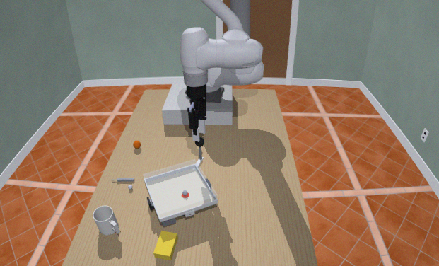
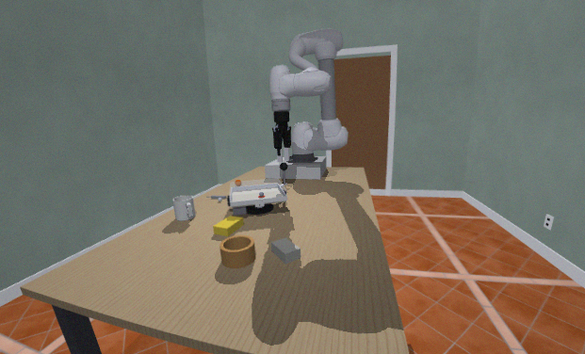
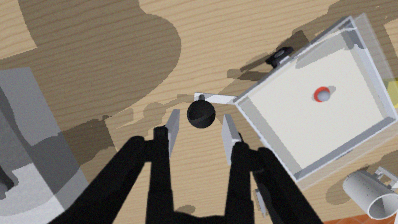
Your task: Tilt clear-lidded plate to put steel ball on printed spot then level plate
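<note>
Wrist view, left to right: black two-finger gripper (image 3: 199, 131) spread apart, grasping nothing, black round handle knob (image 3: 201, 113) clear of both fingers. White square clear-lidded plate (image 3: 260, 117) looks level; steel ball (image 3: 324, 94) on red printed spot (image 3: 316, 95). Remaining: retreat.

No text, label, brand, number or sign is being shown legibly in any view. The only printed mark being displayed is a plain red spot (image 1: 185, 195) on the plate's (image 1: 167, 198) white floor, and it is carrying no lettering.
</note>
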You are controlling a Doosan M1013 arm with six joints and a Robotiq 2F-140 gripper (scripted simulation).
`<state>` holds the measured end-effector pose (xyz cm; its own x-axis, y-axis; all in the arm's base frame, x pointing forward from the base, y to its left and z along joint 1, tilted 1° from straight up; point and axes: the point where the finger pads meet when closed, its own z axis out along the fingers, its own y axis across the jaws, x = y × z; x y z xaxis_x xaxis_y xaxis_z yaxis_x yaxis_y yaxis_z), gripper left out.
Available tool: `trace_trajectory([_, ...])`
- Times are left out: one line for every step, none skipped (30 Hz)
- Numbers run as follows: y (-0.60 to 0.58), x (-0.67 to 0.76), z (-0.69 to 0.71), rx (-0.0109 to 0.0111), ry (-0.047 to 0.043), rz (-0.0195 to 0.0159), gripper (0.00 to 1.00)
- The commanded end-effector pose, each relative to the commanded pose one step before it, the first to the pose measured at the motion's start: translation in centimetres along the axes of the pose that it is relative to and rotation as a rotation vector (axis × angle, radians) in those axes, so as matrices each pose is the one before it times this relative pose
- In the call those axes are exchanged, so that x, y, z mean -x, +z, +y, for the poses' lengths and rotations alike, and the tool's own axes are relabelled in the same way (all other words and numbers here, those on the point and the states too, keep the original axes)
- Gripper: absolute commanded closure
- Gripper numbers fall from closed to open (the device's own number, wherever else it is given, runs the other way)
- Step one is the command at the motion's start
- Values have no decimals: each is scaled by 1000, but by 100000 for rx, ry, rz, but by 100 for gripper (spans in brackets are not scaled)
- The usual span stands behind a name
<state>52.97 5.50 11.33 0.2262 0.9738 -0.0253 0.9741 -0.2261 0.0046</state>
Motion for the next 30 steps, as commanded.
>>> trace_trajectory([-24, -2, -2, 0, -2, 18, 64])
trace_trajectory([0, 0, 0, 0, 0, 0, 64])
trace_trajectory([0, 0, 0, 0, 0, 0, 0])
trace_trajectory([0, 0, 0, 0, 0, 0, 0])
trace_trajectory([0, 0, 0, 0, 0, 0, 0])
trace_trajectory([0, 0, 0, 0, 0, 0, 0])
trace_trajectory([0, 0, 0, 0, 0, 0, 0])
trace_trajectory([0, 0, 0, 0, 0, 0, 0])
trace_trajectory([0, 0, 0, 0, 0, 0, 0])
trace_trajectory([0, 0, 0, 0, 0, 0, 0])
trace_trajectory([0, 0, 0, 0, 0, 0, 0])
trace_trajectory([0, 0, 0, 0, 0, 0, 0])
trace_trajectory([0, 0, 0, 0, 0, 0, 0])
trace_trajectory([0, 0, 0, 0, 0, 0, 0])
trace_trajectory([0, 0, 0, 0, 0, 0, 0])
trace_trajectory([0, 0, 0, 0, 0, 0, 0])
trace_trajectory([0, 0, 0, 0, 0, 0, 0])
trace_trajectory([0, 0, 0, 0, 0, 0, 0])
trace_trajectory([0, 0, 0, 0, 0, 0, 0])
trace_trajectory([0, 0, 0, 0, 0, 0, 0])
trace_trajectory([0, 0, 0, 0, 0, 0, 0])
trace_trajectory([0, 0, 0, 0, 0, 0, 0])
trace_trajectory([0, 0, 0, 0, 0, 0, 0])
trace_trajectory([0, 0, 0, 0, 0, 0, 0])
trace_trajectory([0, 0, 0, 0, 0, 0, 0])
trace_trajectory([0, 0, 0, 0, 0, 0, 0])
trace_trajectory([0, 0, 0, 0, 0, 0, 0])
trace_trajectory([0, 0, 0, 0, 0, 0, 0])
trace_trajectory([0, 0, 0, 0, 0, 0, 0])
trace_trajectory([0, 0, 0, 0, 0, 0, 0])
